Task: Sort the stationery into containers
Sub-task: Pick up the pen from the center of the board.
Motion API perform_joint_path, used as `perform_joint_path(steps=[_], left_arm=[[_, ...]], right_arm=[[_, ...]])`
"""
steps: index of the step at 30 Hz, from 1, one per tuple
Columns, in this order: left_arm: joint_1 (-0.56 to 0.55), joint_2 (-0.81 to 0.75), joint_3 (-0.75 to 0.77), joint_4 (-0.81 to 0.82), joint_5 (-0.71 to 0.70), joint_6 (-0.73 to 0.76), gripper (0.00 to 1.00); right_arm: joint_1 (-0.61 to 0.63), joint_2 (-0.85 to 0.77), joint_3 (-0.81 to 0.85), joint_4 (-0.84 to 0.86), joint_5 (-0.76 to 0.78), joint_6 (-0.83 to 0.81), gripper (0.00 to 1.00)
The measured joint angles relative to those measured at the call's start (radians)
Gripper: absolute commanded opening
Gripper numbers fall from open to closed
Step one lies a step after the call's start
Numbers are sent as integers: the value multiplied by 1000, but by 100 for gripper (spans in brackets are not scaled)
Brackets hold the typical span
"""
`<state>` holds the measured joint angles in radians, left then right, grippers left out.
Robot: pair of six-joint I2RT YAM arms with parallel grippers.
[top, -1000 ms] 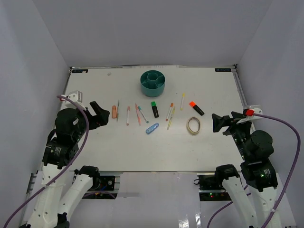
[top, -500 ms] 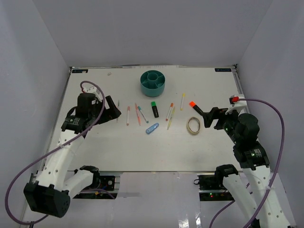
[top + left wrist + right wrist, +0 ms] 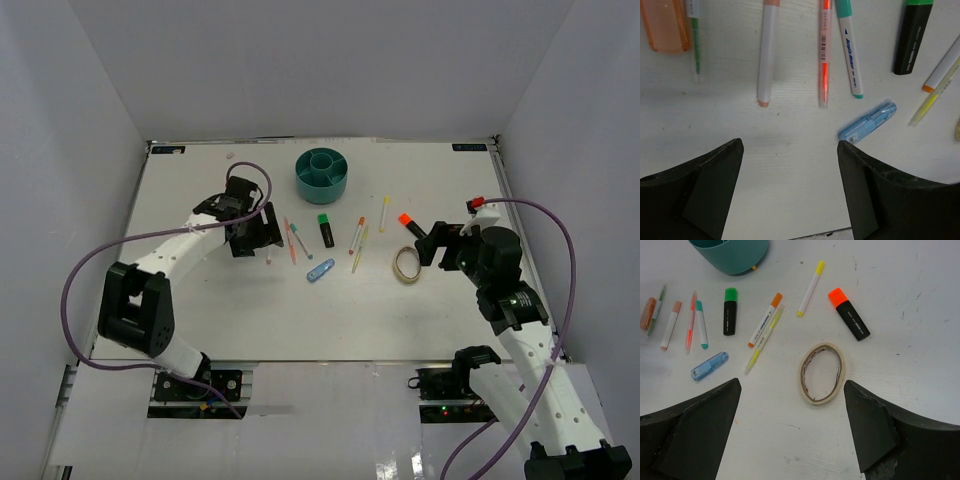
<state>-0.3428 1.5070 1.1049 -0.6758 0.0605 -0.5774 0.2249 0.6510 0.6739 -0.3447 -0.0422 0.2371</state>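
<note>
The teal organizer (image 3: 322, 172) stands at the back middle; its wall also shows in the right wrist view (image 3: 730, 252). My left gripper (image 3: 252, 238) is open and empty above the left pens. Below its open jaws (image 3: 788, 150) lie the salmon eraser (image 3: 665, 25), a white pen (image 3: 766, 55), an orange pen (image 3: 825, 55), a teal-tipped pen (image 3: 849, 50) and the light-blue clip (image 3: 867, 122). My right gripper (image 3: 432, 245) is open and empty (image 3: 790, 390), just right of the beige tape ring (image 3: 822, 372). The orange-capped highlighter (image 3: 850, 315) and green-capped highlighter (image 3: 729, 310) lie beyond.
A yellow-capped pen (image 3: 809, 287), an orange-tipped pen (image 3: 765, 320) and a yellow pen (image 3: 763, 340) lie between the highlighters. A thin green pencil (image 3: 695, 45) lies beside the eraser. White walls enclose the table (image 3: 200, 310) on three sides.
Both arms have reached out over the table. The left gripper has moved right over the left pens, and the right gripper has moved left toward the tape ring. No item has moved.
</note>
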Motion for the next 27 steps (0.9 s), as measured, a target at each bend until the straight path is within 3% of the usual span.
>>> perform_joint_path(steps=[4,9,20,27], left_arm=[[-34,131,54,-1,-39,2,73],[-34,271,126,-9,-92,10,66],[-35,392,211,-30,-132,33,60],[-48,414,214,-50,-162,39,51]], right_arm=[[0,17,-2,13,-12,5,90],[0,33,-2,28,-15,11,90],[0,47,-2,34,-15,11,90],[0,51,-3,34,-23,11,90]])
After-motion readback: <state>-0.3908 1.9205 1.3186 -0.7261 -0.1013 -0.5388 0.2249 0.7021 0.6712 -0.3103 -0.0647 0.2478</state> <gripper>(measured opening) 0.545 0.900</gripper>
